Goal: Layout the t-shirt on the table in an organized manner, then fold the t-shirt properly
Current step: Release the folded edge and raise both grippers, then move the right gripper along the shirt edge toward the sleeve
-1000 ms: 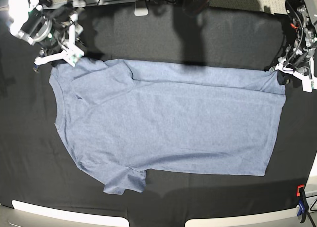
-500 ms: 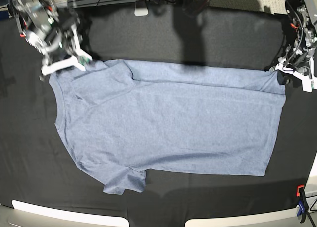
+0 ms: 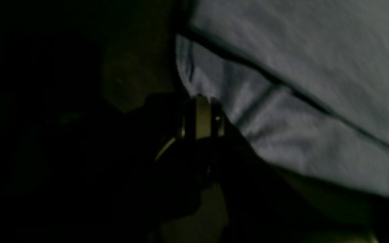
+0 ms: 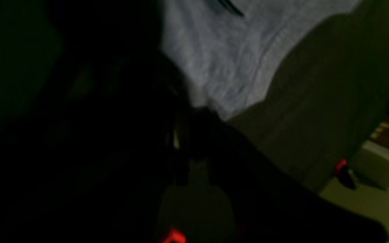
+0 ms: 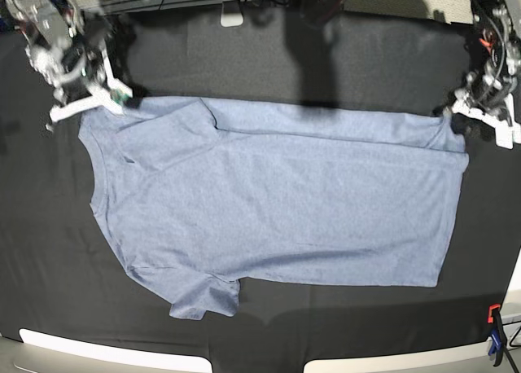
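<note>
Both jaws at t-shirt (image 5: 277, 202) far corners.

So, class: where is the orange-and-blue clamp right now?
In the base view, the orange-and-blue clamp sits at the bottom right corner, on the edge of the black cloth-covered table, below and right of the blue-grey cotton t-shirt's hem.

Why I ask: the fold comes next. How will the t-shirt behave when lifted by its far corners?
The t-shirt is probably floppy: it lies flat with soft creases and one sleeve folded over. Lifted by two corners, the middle would likely sag between the left gripper and right gripper. It looks light and unlikely to slip.
</note>
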You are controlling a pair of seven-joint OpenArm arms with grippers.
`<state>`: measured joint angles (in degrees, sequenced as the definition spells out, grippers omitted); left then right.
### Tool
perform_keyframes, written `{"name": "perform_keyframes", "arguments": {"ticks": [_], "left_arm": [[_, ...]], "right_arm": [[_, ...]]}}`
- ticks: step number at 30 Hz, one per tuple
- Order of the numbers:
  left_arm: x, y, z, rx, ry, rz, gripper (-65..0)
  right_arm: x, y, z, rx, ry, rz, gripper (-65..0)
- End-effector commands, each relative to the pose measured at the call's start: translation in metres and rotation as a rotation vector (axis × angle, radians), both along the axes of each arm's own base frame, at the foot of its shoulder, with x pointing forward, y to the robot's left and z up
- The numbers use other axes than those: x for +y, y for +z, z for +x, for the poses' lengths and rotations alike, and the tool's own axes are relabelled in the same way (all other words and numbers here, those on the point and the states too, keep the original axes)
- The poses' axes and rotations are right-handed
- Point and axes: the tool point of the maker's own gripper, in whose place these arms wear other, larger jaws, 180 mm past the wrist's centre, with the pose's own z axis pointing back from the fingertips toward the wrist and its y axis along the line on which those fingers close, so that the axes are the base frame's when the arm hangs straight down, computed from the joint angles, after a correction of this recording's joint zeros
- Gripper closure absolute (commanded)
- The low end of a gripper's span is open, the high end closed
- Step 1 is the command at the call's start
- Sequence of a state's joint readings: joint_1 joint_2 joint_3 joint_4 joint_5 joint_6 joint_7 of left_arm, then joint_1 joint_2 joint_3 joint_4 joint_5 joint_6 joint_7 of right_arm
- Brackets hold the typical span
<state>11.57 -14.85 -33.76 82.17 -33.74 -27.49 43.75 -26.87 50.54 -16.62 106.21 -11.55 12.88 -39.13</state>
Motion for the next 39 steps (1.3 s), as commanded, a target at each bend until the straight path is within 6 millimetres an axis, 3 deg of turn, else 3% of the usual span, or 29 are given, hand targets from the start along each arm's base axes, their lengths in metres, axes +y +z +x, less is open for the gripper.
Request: {"name": "perform_keyframes", "arguments": {"ticks": [1, 9, 13, 14, 15, 18, 20, 29, 36, 39], "left_arm": [[0.007, 0.013, 0.001, -0.036, -0.003, 0.024, 0.0], [0.02, 0.027, -0.034, -0.026, 0.006, 0.097, 0.0], [0.023, 0.031, -0.038, -0.04, 0.013, 0.11, 0.0], [0.023, 0.032, -0.036, -0.045, 0.013, 0.109, 0.0], [0.023, 0.033, -0.035, -0.051, 0.014, 0.105, 0.0], [0.02, 0.036, -0.032, -0.071, 0.02, 0.081, 0.0], [0.02, 0.037, -0.031, -0.075, 0.021, 0.074, 0.0], [0.02, 0.037, -0.031, -0.076, 0.021, 0.074, 0.0], [0.02, 0.037, -0.031, -0.075, 0.021, 0.074, 0.0], [0.02, 0.037, -0.031, -0.075, 0.021, 0.074, 0.0]], "right_arm": [[-0.002, 0.012, 0.003, -0.029, 0.018, -0.015, -6.5], [0.001, 0.014, -0.038, 0.016, 0.065, -0.088, 0.0], [-0.007, 0.02, -0.038, -0.038, 0.025, -0.121, 0.0], [-0.009, 0.021, -0.038, -0.039, 0.006, -0.128, -1.5], [-0.01, 0.021, -0.036, -0.039, -0.006, -0.126, -7.0], [-0.007, 0.02, -0.029, -0.036, -0.024, -0.088, -29.0], [-0.002, 0.019, -0.024, -0.037, 0.0, -0.063, -34.5], [-0.014, 0.009, 0.0, -0.081, -0.04, -0.042, -34.1], [0.008, 0.005, 0.017, -0.12, -0.024, 0.046, -26.6], [0.009, 0.005, 0.017, -0.114, -0.017, 0.046, -16.6]]}}
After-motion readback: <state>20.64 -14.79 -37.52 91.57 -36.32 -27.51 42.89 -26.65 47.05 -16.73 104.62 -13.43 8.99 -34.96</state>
